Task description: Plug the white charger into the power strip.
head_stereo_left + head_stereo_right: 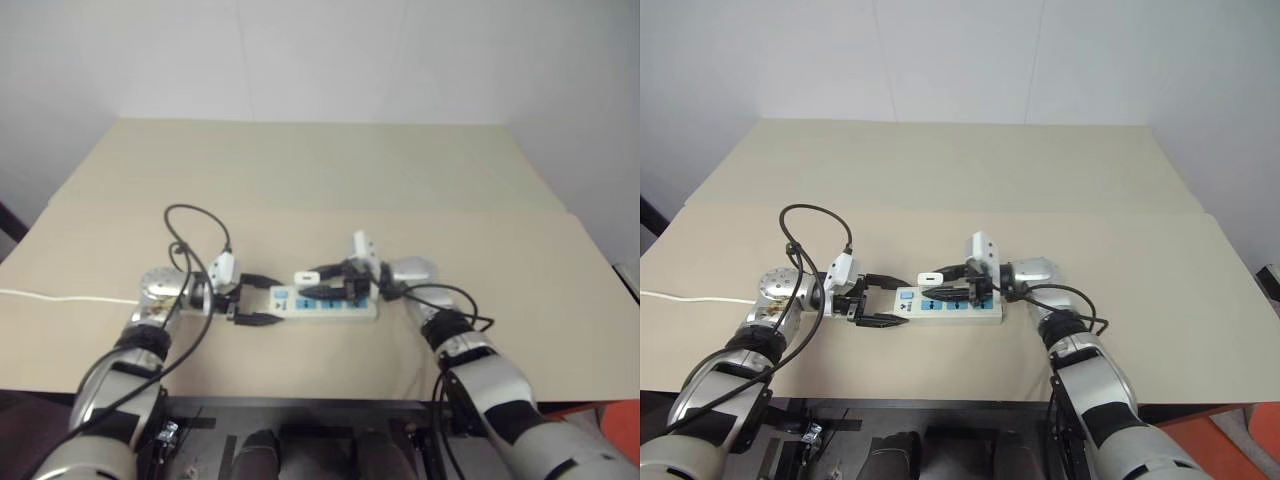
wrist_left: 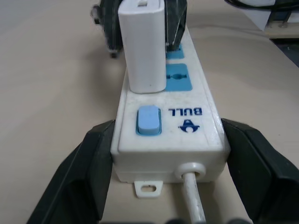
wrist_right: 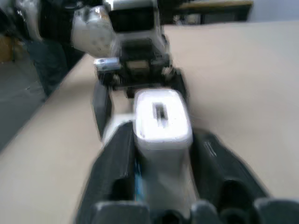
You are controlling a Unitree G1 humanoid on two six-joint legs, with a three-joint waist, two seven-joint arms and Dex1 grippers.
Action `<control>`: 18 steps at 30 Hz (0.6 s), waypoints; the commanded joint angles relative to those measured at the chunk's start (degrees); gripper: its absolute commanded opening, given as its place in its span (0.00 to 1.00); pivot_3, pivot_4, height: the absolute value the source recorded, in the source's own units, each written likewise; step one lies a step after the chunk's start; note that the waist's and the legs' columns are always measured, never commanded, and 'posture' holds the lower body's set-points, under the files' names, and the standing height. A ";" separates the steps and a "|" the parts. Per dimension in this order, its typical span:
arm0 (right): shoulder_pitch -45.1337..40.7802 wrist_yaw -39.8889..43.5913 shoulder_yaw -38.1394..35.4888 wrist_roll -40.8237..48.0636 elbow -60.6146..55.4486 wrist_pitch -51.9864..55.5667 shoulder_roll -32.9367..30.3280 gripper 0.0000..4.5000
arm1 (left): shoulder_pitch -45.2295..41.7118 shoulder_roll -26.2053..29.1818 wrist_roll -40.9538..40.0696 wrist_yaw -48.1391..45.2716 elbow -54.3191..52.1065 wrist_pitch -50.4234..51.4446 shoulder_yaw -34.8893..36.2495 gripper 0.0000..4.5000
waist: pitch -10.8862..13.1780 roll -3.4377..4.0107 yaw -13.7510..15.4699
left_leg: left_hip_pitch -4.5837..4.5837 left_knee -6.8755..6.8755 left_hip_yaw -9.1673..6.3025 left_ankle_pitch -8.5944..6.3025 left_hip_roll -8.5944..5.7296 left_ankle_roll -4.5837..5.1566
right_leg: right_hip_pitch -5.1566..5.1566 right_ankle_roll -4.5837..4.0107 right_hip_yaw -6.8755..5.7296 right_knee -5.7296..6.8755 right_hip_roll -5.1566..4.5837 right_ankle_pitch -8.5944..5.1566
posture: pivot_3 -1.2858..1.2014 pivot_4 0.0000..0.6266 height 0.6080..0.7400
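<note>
Two grippers meet over one power strip (image 2: 168,126), which lies flat on the counter (image 1: 330,180) with its long axis running from one gripper to the other. White charger (image 2: 142,46) stands upright on the strip, in the socket next to the blue switch (image 2: 148,120); it looks seated, prongs hidden.

Left gripper (image 2: 170,172): fingers (image 2: 91,163) spread wide, one on each long side of the strip's cord end. Whether they press its sides or just stand beside it, I cannot tell. Charger sits straight ahead of these fingers, beyond the switch.

Right gripper (image 3: 163,172): comes in from the far end, along the strip. Its fingers (image 3: 114,163) flank the charger's body, apparently with a thin gap on each side, so I read the grip as let go or loosening.

Judgement: right arm is the nearer one to the charger; plugging looks essentially done. What matters next is that the right fingers back off along the strip's length without dragging the charger sideways.
</note>
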 commanded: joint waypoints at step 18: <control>4.51 5.23 -2.85 -0.49 -3.60 -0.65 -4.05 1.00 | -1.16 1.02 2.11 -2.04 0.75 0.31 0.79 0.71 | -0.22 -0.31 -0.21 | 0.07 -0.08 0.00 0.00 0.05 0.00 | 0.04 -0.01 0.00 -0.03 0.05 -0.04 | 0.52 0.24 1.00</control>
